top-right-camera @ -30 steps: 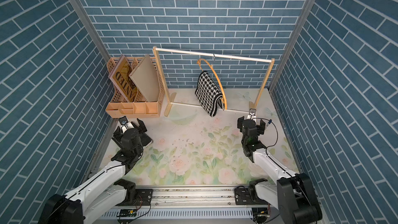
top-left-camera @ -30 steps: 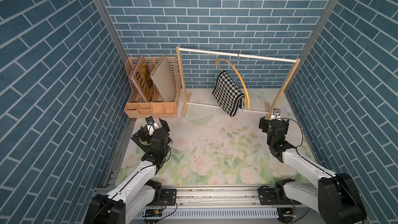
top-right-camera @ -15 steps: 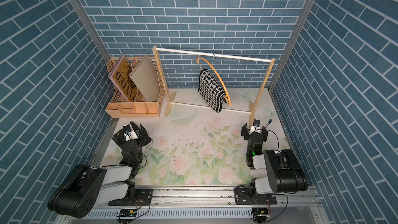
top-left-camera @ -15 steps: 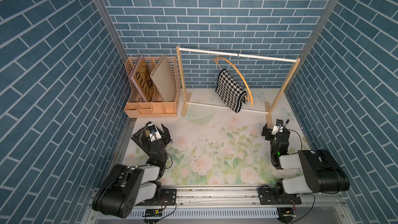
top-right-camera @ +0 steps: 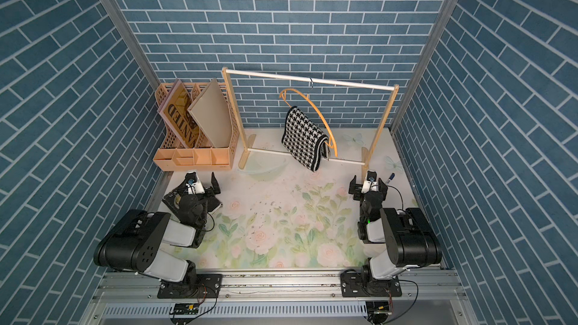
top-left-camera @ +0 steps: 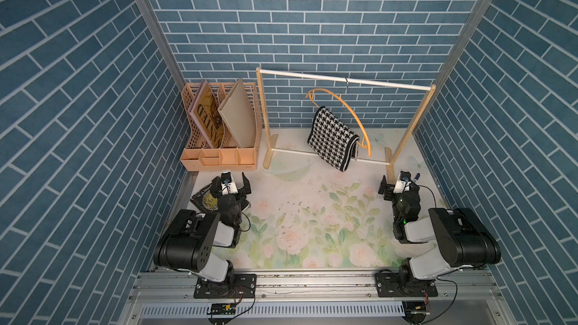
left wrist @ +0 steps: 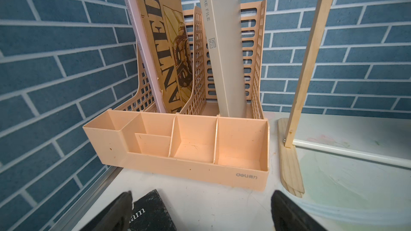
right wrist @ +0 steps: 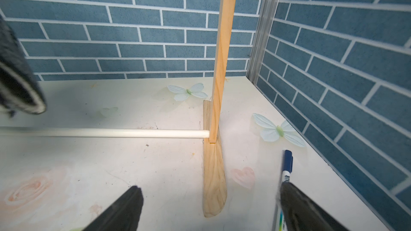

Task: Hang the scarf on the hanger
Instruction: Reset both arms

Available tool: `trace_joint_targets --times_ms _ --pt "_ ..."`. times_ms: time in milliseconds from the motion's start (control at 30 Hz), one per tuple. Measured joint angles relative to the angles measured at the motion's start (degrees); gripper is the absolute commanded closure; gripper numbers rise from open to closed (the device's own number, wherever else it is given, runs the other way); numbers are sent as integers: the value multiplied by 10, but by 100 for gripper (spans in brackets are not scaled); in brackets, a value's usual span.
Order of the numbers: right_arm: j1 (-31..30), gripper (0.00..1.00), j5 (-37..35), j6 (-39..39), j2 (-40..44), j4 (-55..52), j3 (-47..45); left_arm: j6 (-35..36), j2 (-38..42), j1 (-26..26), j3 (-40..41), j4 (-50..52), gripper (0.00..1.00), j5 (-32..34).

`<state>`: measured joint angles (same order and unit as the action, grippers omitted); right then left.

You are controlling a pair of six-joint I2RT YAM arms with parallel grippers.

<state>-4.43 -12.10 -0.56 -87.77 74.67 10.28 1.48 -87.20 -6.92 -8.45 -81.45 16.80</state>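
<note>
In both top views the black-and-white houndstooth scarf [top-left-camera: 332, 134] [top-right-camera: 304, 137] hangs folded over the curved orange hanger [top-left-camera: 342, 101] [top-right-camera: 314, 103]. The hanger's hook sits on the rack's top rail. A dark scarf edge [right wrist: 20, 81] shows in the right wrist view. My left gripper [top-left-camera: 232, 181] [top-right-camera: 202, 181] [left wrist: 201, 198] is open and empty, low at the near left. My right gripper [top-left-camera: 398, 181] [top-right-camera: 367, 183] [right wrist: 209, 193] is open and empty beside the rack's right foot. Both stand well clear of the scarf.
The wooden rack [top-left-camera: 264, 120] [right wrist: 219, 63] spans the back. A peach file organiser [top-left-camera: 222, 156] [left wrist: 182, 170] holds folders at the back left. A black book [top-left-camera: 205, 198] [left wrist: 146, 214] lies under the left gripper. A blue marker [right wrist: 287, 163] lies by the right finger.
Both arms have lowered a little, grippers staying open. The hanger and scarf swayed slightly on the rail.
</note>
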Motion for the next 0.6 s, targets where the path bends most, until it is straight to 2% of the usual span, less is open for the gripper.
trace_joint_targets --times_ms 600 --pt "0 0 10 6 0 4 1 -3 0 3 0 11 0 -14"
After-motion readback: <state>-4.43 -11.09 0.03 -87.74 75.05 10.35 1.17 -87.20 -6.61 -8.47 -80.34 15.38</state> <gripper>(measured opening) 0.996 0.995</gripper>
